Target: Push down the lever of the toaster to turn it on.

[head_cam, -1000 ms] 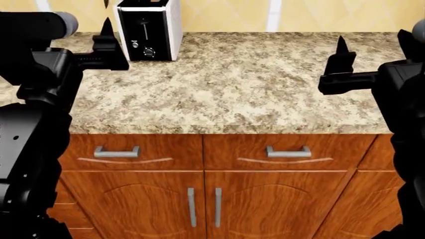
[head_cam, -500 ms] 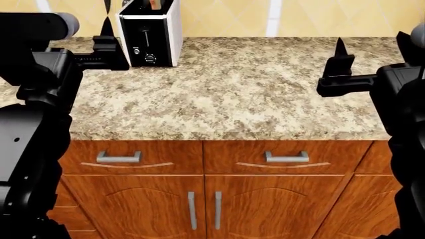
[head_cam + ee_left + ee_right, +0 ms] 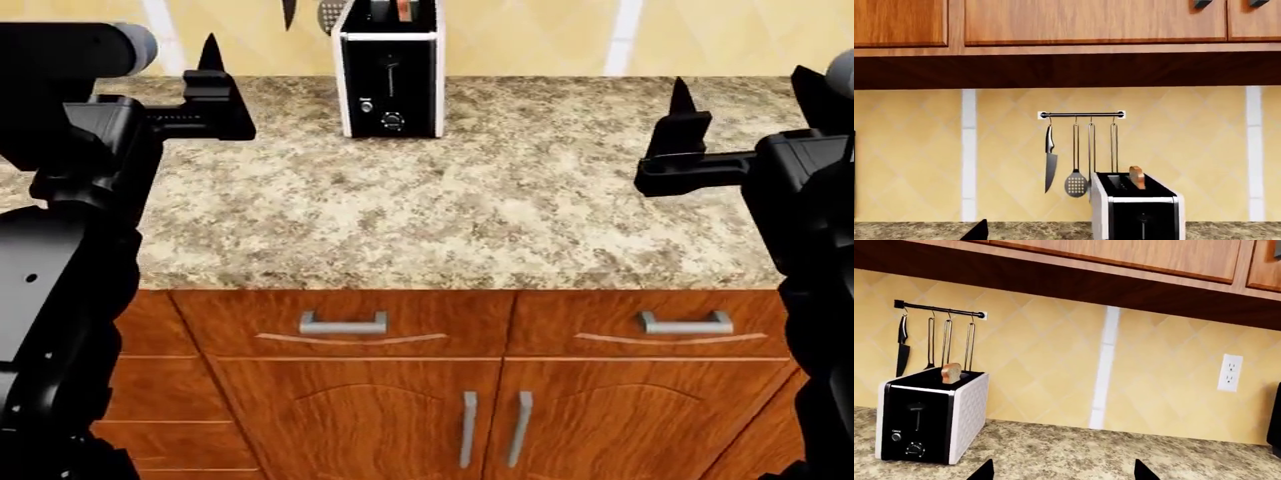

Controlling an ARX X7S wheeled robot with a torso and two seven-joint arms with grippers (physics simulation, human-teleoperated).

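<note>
Speckled beige-brown granite countertop [image 3: 467, 200] runs full width of head view, over warm brown wood cabinets [image 3: 374, 400] w/ brushed metal handles. Backsplash: yellow diamond-pattern tile wall [image 3: 1167, 375] w/ pale vertical stripes; wood upper cabinets [image 3: 1087, 22] above. White wall outlet [image 3: 1229, 372] right of toaster on the tile.

Boxy white-silver toaster w/ glossy black front panel [image 3: 390, 75] stands at back of counter, against the wall, a bit left of centre in head view. Small black tab lever [image 3: 916, 409] sits at top of its vertical slot, small button and round dial below it. A slice of bread [image 3: 951, 373] sticks up from one slot. Black wall rail [image 3: 1082, 115] behind/above toaster carries a knife, slotted spatula and other utensils.

Left gripper [image 3: 210, 85] hovers over counter's left rear, well left of toaster, not touching. Right gripper [image 3: 682, 125] hovers over right side, well apart from toaster. Both empty; right's fingertips spread apart in its wrist view, left's jaw spread can't be told.
</note>
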